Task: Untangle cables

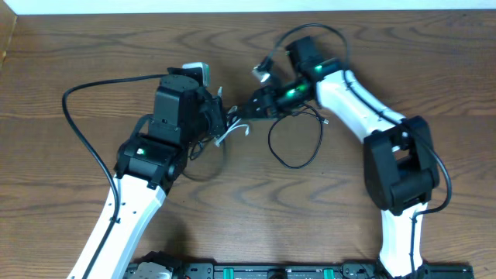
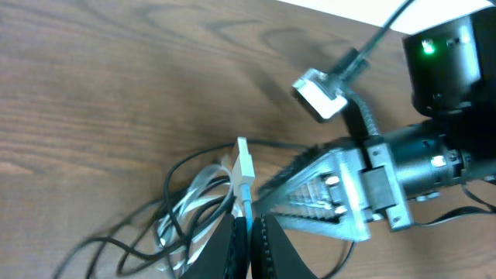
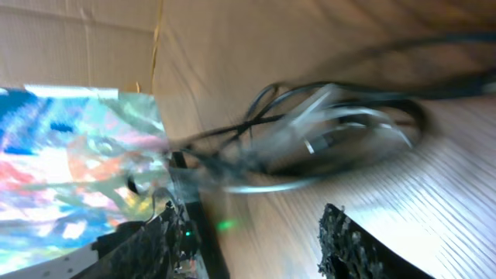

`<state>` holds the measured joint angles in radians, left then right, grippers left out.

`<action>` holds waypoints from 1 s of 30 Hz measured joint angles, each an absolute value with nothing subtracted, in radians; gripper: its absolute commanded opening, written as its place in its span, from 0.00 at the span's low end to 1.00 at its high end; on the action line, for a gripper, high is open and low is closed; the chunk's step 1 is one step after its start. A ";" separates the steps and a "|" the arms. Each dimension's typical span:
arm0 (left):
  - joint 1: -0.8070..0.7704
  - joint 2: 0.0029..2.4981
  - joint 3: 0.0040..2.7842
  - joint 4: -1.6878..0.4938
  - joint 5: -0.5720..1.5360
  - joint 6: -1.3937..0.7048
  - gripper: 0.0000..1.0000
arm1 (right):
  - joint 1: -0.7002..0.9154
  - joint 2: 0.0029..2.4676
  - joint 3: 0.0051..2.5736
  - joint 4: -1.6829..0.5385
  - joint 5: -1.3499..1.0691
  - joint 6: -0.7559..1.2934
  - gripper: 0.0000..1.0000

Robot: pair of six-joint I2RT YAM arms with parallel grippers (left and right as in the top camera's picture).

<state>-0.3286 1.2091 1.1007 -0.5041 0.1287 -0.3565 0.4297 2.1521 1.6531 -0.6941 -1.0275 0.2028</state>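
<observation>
A tangle of cables hangs over mid-table between my two grippers. The short white cable is looped there, and its plug end stands up just above my left jaws. My left gripper is shut on the white cable. Thin black cables loop to the left of it, and one black loop spreads out to the right on the wood. My right gripper is open, its tips at the tangle, which looks blurred. Its clear serrated finger lies right of my left jaws.
Thick black robot wires arc over the table at the left and behind the right wrist, with a white connector near the right arm. The table's far edge runs along the top.
</observation>
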 measured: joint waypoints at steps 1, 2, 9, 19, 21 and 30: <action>-0.317 1.209 1.101 -0.515 0.134 -0.365 0.08 | 0.450 2.152 1.653 -0.680 -1.021 0.205 0.58; -0.307 1.209 1.101 -0.522 0.136 -0.369 0.08 | 0.467 2.152 1.653 -0.668 -1.015 0.207 0.60; -0.202 1.209 1.101 -0.583 0.171 -0.412 0.08 | 0.519 2.152 1.653 -0.638 -0.929 0.297 0.61; -0.144 1.209 1.101 -0.606 0.272 -0.419 0.08 | 0.525 2.152 1.653 -0.637 -0.786 0.505 0.79; -0.137 1.209 1.101 -0.606 0.281 -0.419 0.08 | 0.538 2.152 1.653 -0.632 -0.758 0.557 0.85; -0.133 1.209 1.101 -0.627 0.287 -0.415 0.08 | 0.652 2.152 1.649 -0.468 -0.528 0.738 0.59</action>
<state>-0.1326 1.2091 1.1007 -0.6273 0.2871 -0.4152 0.6521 2.1521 1.6489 -0.4679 -0.5278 0.7376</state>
